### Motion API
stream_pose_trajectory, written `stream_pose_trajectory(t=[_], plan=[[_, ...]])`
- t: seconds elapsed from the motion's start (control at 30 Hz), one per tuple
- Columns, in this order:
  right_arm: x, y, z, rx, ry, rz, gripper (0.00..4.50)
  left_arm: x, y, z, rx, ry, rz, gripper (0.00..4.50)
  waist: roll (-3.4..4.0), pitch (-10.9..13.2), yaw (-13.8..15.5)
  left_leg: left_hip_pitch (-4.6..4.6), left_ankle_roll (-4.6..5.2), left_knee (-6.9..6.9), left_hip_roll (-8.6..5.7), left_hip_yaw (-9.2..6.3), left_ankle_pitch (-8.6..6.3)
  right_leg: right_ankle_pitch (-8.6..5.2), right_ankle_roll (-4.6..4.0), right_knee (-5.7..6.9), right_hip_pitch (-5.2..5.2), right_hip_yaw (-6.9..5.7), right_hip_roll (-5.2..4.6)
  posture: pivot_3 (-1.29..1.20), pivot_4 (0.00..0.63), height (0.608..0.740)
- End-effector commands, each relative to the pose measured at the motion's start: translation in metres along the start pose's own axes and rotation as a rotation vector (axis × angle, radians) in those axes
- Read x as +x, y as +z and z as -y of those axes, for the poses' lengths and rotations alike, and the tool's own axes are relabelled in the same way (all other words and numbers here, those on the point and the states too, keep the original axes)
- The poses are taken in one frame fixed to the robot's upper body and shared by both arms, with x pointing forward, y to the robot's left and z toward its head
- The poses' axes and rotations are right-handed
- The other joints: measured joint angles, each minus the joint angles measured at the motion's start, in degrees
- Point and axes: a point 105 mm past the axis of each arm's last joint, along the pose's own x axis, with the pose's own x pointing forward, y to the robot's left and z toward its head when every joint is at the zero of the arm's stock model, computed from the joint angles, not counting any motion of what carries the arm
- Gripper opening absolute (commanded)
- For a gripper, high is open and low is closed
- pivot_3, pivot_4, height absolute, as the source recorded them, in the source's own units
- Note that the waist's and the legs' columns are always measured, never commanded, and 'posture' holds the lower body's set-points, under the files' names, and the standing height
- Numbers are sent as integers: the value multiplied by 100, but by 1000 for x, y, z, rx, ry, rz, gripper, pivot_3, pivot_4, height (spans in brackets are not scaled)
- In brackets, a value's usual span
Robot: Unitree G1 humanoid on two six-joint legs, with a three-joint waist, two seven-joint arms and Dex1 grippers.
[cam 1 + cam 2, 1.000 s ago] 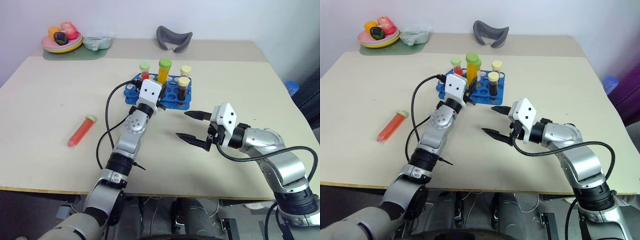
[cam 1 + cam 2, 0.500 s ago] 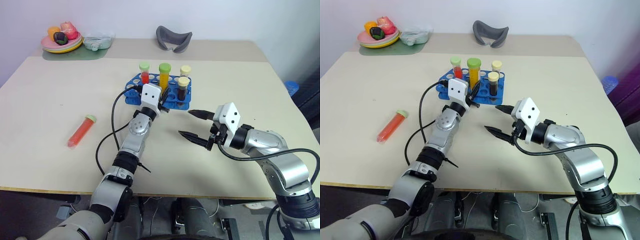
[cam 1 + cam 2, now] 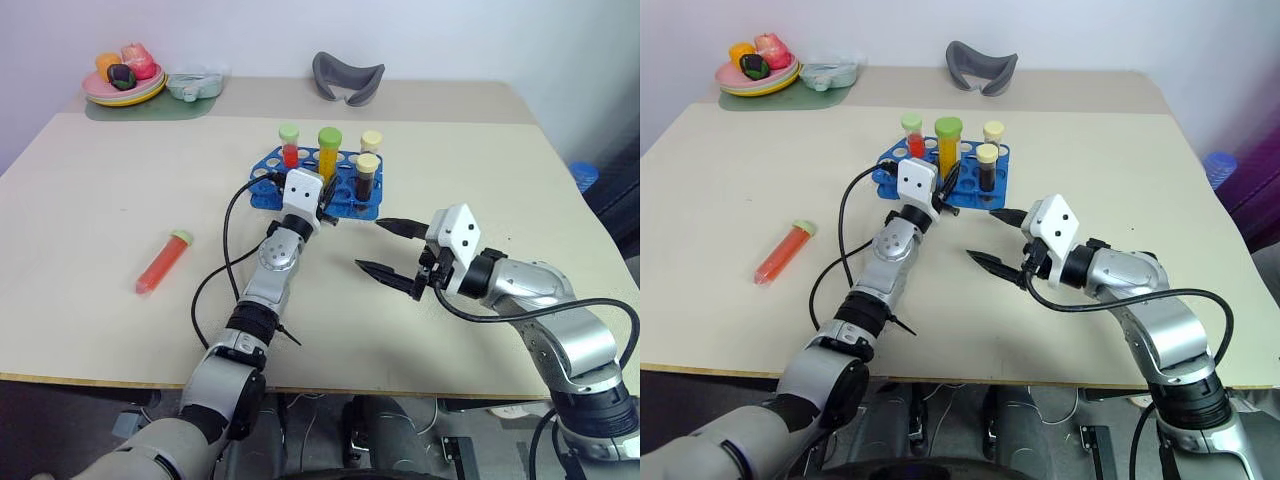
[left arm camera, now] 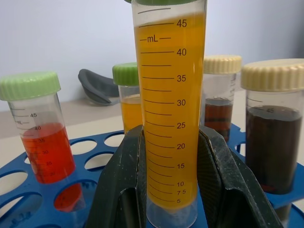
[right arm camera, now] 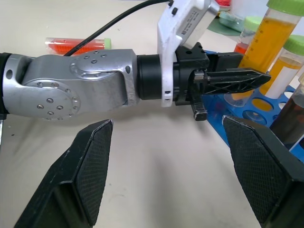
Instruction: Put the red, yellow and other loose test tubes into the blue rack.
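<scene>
A pale beige table (image 3: 90,200) stands against a white wall; at its far edge lie a plate of toy fruit (image 3: 124,80) and a grey curved object (image 3: 347,77). The blue rack (image 3: 275,190) sits near the table's middle, already carrying a red tube with a green cap (image 3: 290,143), a smaller yellow tube (image 4: 129,102), and two dark-filled tubes with cream caps (image 3: 366,175). The left gripper (image 4: 171,190) has its fingers clamped on a tall orange-yellow tube (image 4: 171,104), held upright with its base at a rack hole. The right gripper (image 3: 388,250) hovers over bare table in front of the rack, close to it, its fingers spread wide and holding nothing. One loose red tube (image 3: 163,262) lies on its side toward the robot's left, well apart from the rack.

Step in hand, as judged: seating the orange-yellow tube. The wrist view shows its base low in the rack, but whether it has reached the lower tier cannot be told. To do this well, the tube should stay vertical and centred on its hole, descending straight so the rim does not catch; the fingers should part only once the tube bears its own weight, then withdraw without brushing the neighbouring caps. The rack is light plastic and may slide if pushed sideways. The red tube on the table is left to fetch afterwards.
</scene>
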Motion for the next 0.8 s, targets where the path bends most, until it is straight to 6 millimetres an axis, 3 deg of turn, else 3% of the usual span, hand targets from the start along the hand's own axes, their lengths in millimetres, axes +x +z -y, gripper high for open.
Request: stream_pose_trajectory(t=[0.03, 0.37, 0.4, 0.57, 0.67, 0.8], plan=[[1, 13, -4, -31, 9, 46, 3770, 6, 11, 3, 13, -12, 38, 808, 0, 0, -1, 0, 0, 0, 0, 0, 0, 0, 0, 0, 0, 0, 0, 0, 150, 660], [0, 12, -5, -28, 8, 46, 3770, 6, 6, 6, -6, -23, 22, 808, 0, 0, -1, 0, 0, 0, 0, 0, 0, 0, 0, 0, 0, 0, 0, 0, 150, 660], [0, 12, -5, -28, 9, 46, 3770, 5, 6, 5, -14, -22, 24, 1838, 0, 0, -1, 0, 0, 0, 0, 0, 0, 0, 0, 0, 0, 0, 0, 0, 150, 660], [1, 12, -6, -28, 12, 48, 3770, 5, 10, 1, -14, 1, 40, 4235, 0, 0, -6, 0, 0, 0, 0, 0, 0, 0, 0, 0, 0, 0, 0, 0, 150, 660], [1, 13, -6, -28, 13, 51, 3770, 4, 15, -2, -17, 2, 58, 4419, 0, 0, -4, 0, 0, 0, 0, 0, 0, 0, 0, 0, 0, 0, 0, 0, 150, 660], [1, 15, -4, -35, 2, 56, 3770, -17, 37, -21, 19, -21, 116, 4419, 0, 0, -43, 0, 0, -1, 0, -1, 0, -1, 1, 0, 0, 0, 0, 0, 150, 660]])
